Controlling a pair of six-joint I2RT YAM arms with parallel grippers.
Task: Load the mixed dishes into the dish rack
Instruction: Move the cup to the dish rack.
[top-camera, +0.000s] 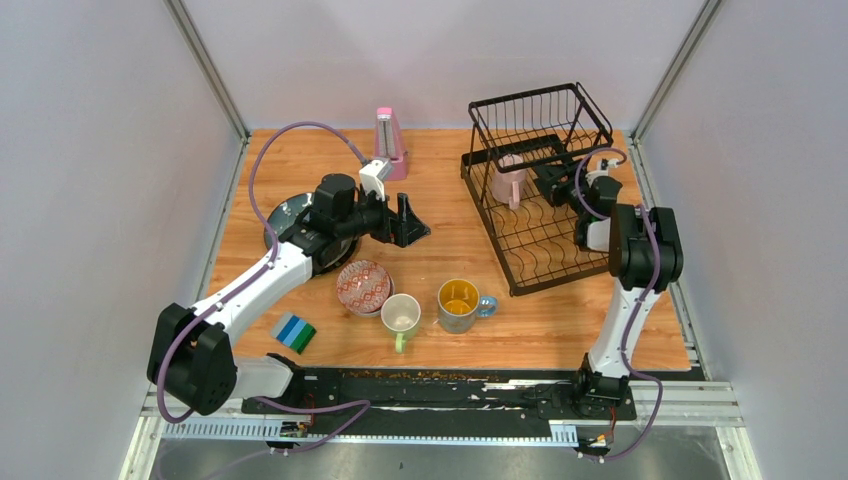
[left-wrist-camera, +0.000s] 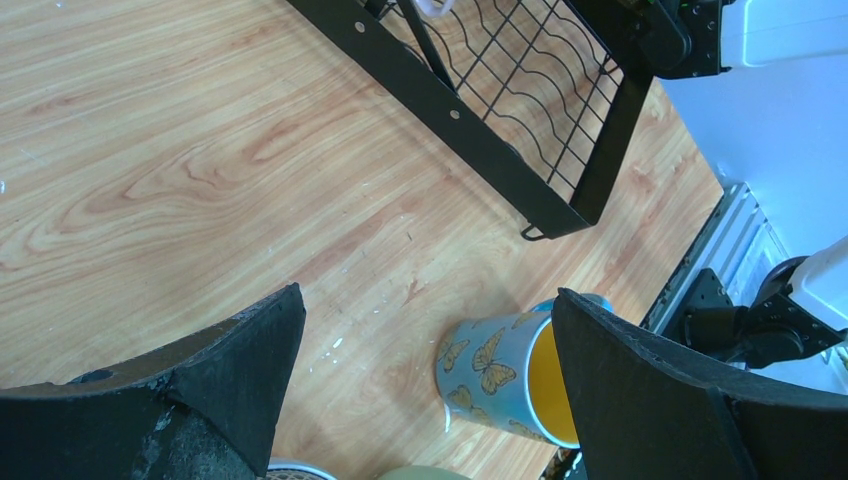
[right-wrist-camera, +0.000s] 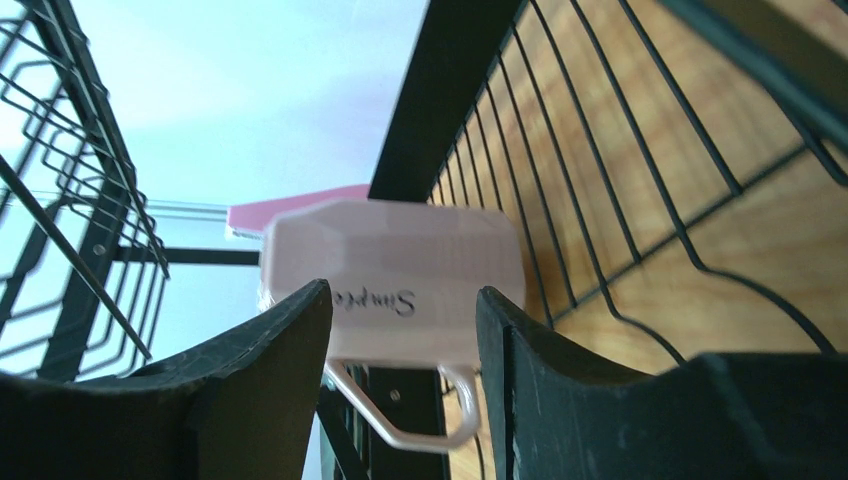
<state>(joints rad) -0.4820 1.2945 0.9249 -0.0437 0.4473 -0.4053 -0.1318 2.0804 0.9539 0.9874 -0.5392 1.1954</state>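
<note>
The black wire dish rack (top-camera: 487, 225) stands at the right, its tall basket end at the back. A pink-white mug (top-camera: 508, 180) sits inside it, just below that basket. My right gripper (top-camera: 537, 179) reaches into the rack from the right. Its fingers stand open on either side of the mug's handle (right-wrist-camera: 455, 405), and the mug's body (right-wrist-camera: 390, 255) lies just past the tips. My left gripper (top-camera: 410, 226) hangs wide open over mid-table, holding nothing. Below it stands a butterfly mug with a yellow inside (left-wrist-camera: 495, 375). A red-patterned bowl (top-camera: 363, 286) and a pale green mug (top-camera: 401, 315) stand near the front. A blue-grey plate (top-camera: 285, 215) lies partly under the left arm.
A pink metronome (top-camera: 388, 145) stands at the back centre. A blue-green striped block (top-camera: 294, 333) lies at the front left. The rack's black frame bar (left-wrist-camera: 450, 115) crosses the left wrist view. Grey walls close the table on three sides.
</note>
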